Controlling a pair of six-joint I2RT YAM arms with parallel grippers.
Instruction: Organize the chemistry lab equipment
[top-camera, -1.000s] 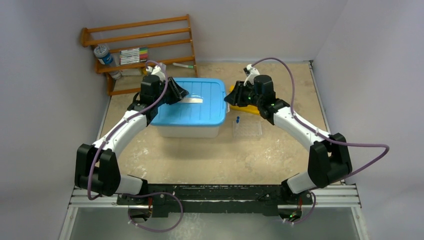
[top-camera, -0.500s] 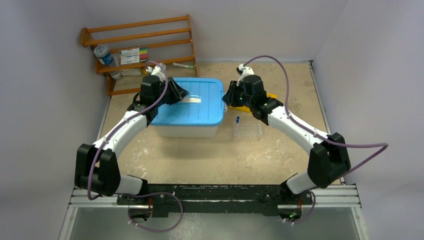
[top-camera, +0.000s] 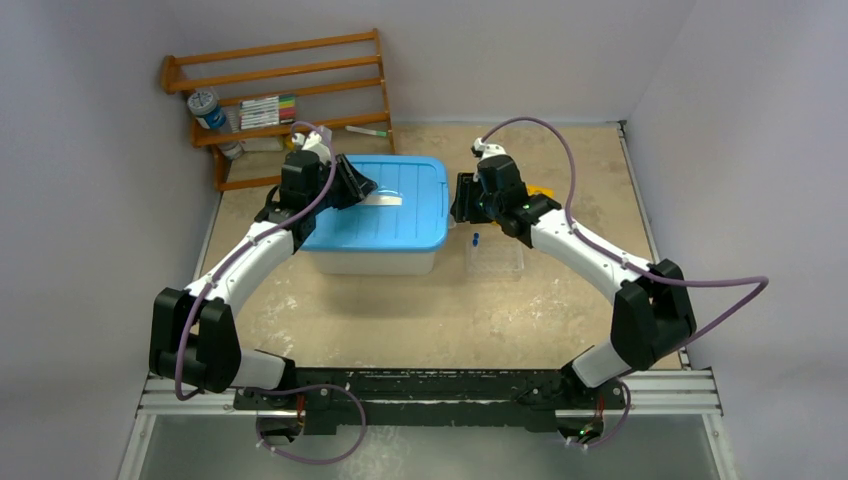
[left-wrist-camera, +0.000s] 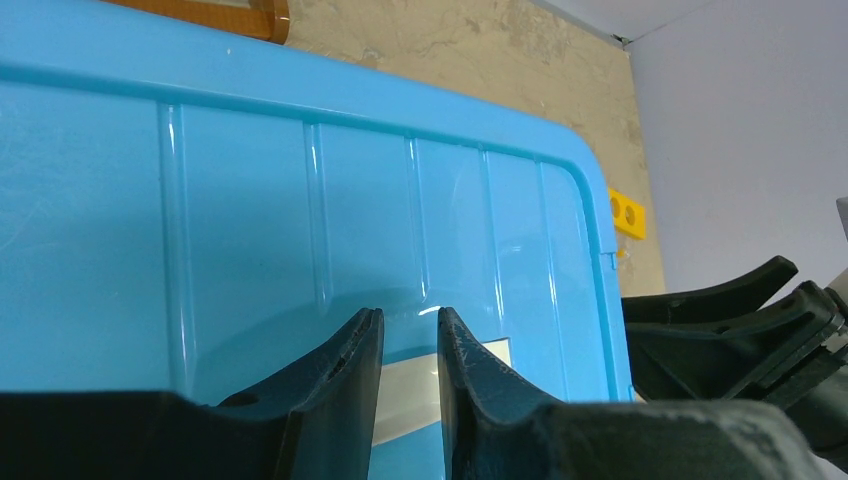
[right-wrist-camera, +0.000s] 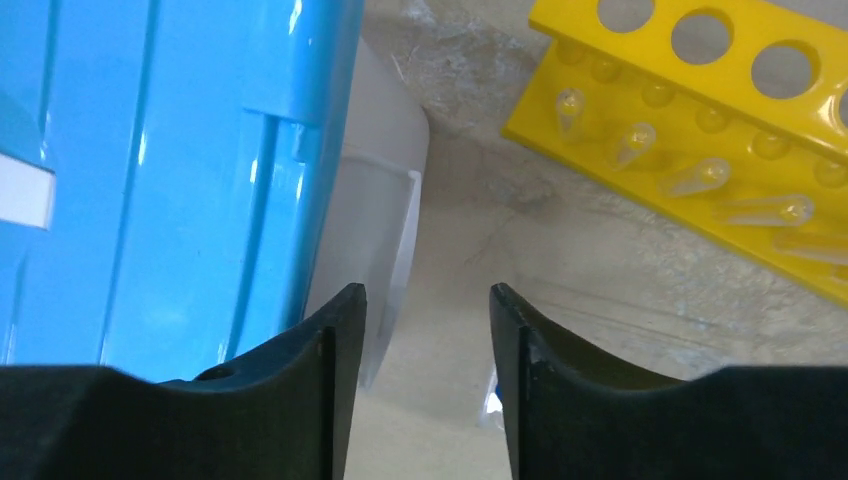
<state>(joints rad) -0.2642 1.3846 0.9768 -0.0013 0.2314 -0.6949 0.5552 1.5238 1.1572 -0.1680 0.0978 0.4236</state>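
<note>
On the sandy surface (top-camera: 420, 320), just off the near right corner of the blue-lidded box (top-camera: 400, 225), lies a clear flat packet (top-camera: 495, 262), with the thin blue-ended tube (top-camera: 476, 239) at the packet's far left corner. Over the box's left half the left gripper (left-wrist-camera: 410, 312) keeps its fingers narrow above a pale strip (left-wrist-camera: 495, 352); I cannot tell whether they grip anything. At the box's right edge the right gripper (right-wrist-camera: 425, 290) has its fingers moderately apart around nothing. Beyond the box's right side sits a yellow tube rack (right-wrist-camera: 700, 120), and beyond its left side a wooden shelf (top-camera: 280, 90) with coloured markers (top-camera: 267, 110).
</note>
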